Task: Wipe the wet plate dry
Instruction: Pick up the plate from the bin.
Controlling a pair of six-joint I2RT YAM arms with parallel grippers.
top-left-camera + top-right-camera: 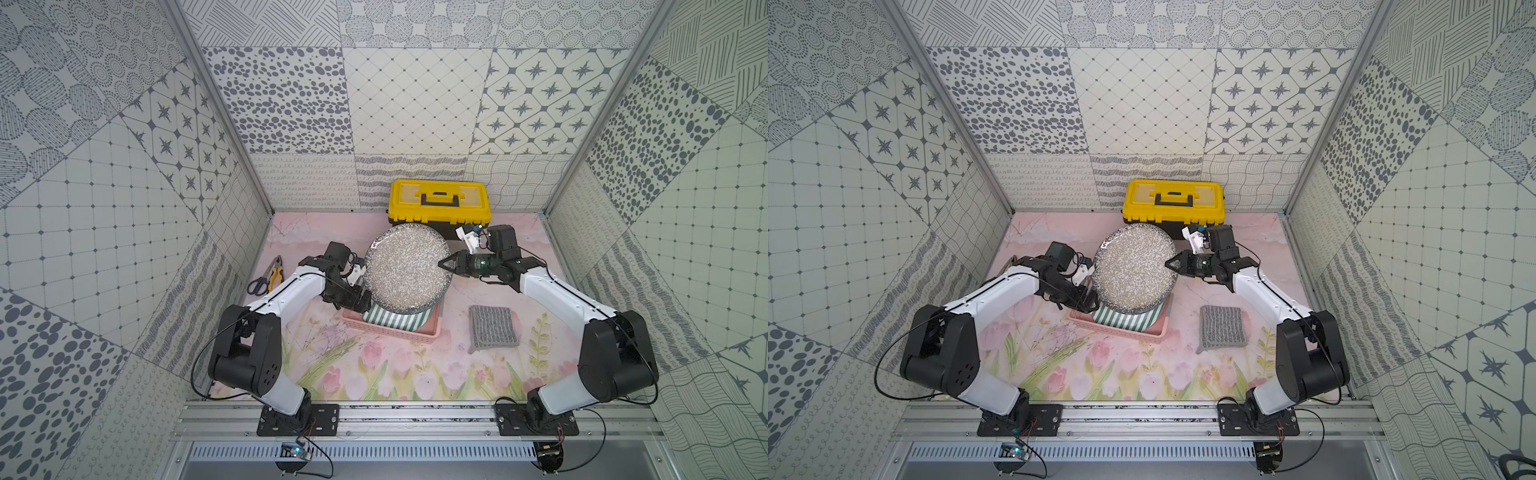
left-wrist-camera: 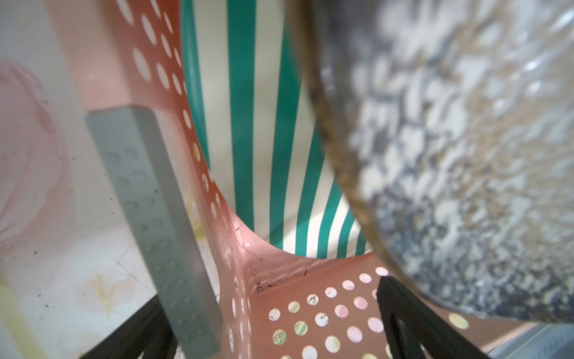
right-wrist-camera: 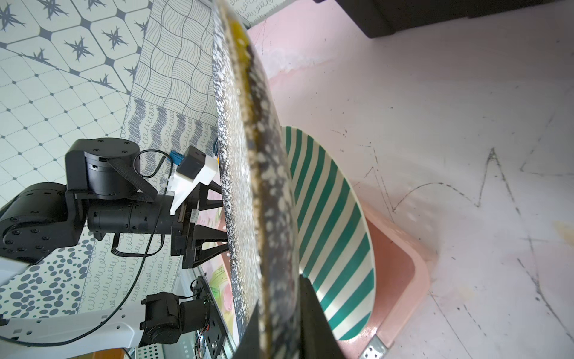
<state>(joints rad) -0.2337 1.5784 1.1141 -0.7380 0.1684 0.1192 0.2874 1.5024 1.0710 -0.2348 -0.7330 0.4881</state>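
Speckled plate (image 1: 405, 270) is tilted up over the pink basket (image 1: 399, 331), its right rim pinched by the right hand (image 1: 445, 264). Left hand (image 1: 360, 302) is spread wide at the plate's lower left edge, basket wall between its fingers. Grey cloth (image 1: 493, 330) lies flat on the worktop (image 1: 374, 374), well apart, with open room around it.

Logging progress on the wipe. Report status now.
Left gripper open, beside speckled plate. Right gripper shut on its rim, plate tilted over pink basket. Cloth lies apart, untouched. Striped plate directly beneath.
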